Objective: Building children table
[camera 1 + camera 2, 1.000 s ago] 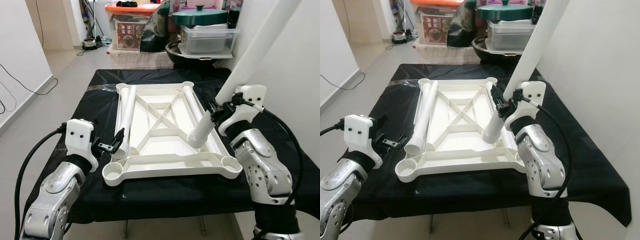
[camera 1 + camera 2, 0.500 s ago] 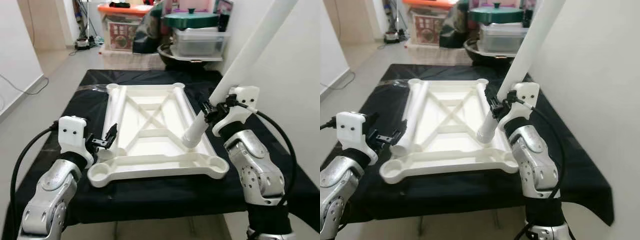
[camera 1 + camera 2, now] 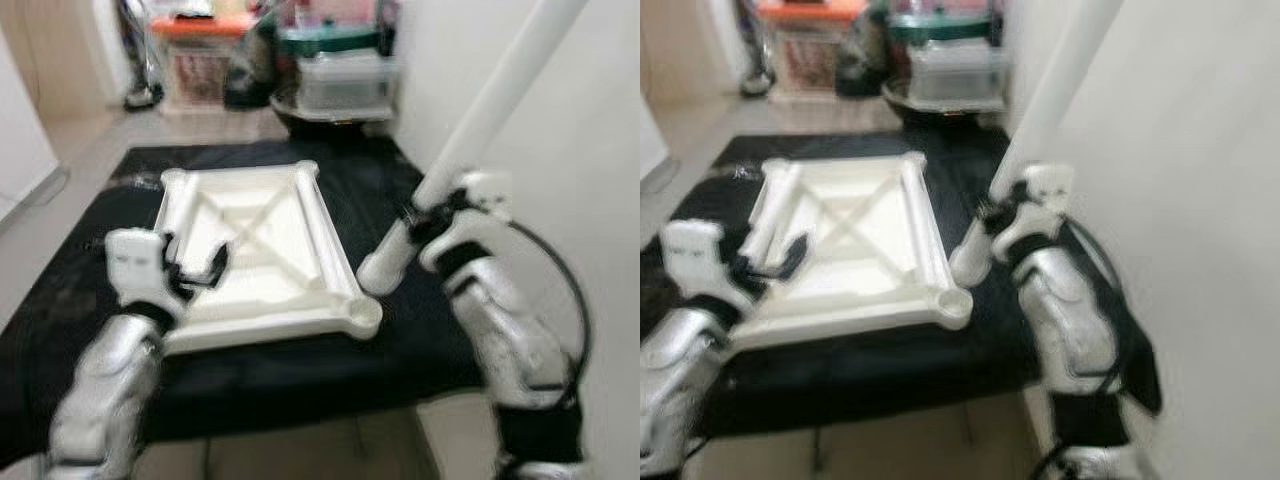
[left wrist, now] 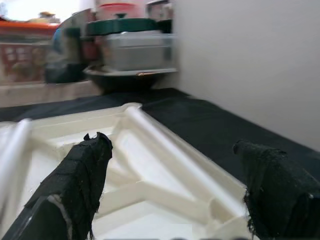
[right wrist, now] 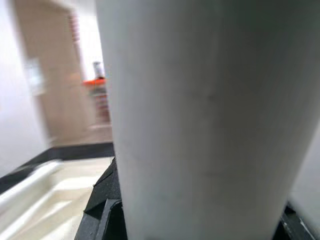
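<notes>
No leg was fitted yet: the right tool [image 3: 418, 222] clamped one white leg [image 3: 480, 118], the left tool [image 4: 170, 185] gaped empty over the upturned tabletop [image 3: 260, 262] on the bench [image 3: 420, 330].

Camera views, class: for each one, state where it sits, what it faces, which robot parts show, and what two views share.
Eye views: on the head, looking down at the white plastic tabletop on black cloth, both arms showing.
Left wrist view: along the open left gripper at the tabletop.
Right wrist view: the right gripper shut on the white tube leg.
Shared: the tabletop.
</notes>
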Tool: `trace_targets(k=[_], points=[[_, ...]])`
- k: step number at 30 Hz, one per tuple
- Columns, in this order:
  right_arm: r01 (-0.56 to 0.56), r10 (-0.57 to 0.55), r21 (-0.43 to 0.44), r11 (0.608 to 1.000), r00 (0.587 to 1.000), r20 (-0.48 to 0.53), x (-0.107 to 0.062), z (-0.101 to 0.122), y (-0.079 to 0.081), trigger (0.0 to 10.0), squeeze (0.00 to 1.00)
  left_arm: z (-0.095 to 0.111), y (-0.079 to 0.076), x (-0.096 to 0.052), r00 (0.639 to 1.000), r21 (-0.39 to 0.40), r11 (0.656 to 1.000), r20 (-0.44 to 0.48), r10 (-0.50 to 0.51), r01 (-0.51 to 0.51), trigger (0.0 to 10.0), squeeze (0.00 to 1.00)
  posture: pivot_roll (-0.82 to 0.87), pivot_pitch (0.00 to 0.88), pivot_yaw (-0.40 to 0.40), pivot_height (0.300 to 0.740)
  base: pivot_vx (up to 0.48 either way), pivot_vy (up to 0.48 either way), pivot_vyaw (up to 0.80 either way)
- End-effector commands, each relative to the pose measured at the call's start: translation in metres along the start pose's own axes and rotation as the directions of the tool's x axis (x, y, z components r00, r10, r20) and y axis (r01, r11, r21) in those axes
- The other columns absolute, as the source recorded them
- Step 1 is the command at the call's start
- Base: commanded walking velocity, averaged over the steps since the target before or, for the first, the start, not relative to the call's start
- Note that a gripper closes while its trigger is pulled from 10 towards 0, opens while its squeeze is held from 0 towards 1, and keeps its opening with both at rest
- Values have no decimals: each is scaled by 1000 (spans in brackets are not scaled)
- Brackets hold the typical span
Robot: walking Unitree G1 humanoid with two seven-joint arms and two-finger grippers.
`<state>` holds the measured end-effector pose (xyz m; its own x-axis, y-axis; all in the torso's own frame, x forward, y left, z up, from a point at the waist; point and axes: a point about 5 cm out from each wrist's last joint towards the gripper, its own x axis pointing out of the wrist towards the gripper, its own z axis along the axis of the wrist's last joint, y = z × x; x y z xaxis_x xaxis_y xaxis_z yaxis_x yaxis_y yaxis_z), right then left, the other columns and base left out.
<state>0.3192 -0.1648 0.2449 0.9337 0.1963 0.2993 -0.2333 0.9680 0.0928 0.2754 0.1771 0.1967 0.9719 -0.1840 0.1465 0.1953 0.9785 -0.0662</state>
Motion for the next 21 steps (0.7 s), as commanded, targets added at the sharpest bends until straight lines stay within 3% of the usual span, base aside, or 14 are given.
trace_targets(k=[1,4,21], points=[[-31,31,2,1000,999,25,1,2,8,10000,0,-3,7,-1,999,5,1000,-24,22,-22,10000,0,12,0,-46,740,0,480,0],[-33,33,1,999,999,25,2,2,9,10000,0,-2,9,1,1000,15,1000,-15,22,-22,10000,0,11,0,-47,740,0,466,0],[-44,45,-25,999,998,33,2,-1,15,10000,0,8,16,6,998,-6,999,54,36,-35,10000,0,21,0,-41,740,30,0,0]])
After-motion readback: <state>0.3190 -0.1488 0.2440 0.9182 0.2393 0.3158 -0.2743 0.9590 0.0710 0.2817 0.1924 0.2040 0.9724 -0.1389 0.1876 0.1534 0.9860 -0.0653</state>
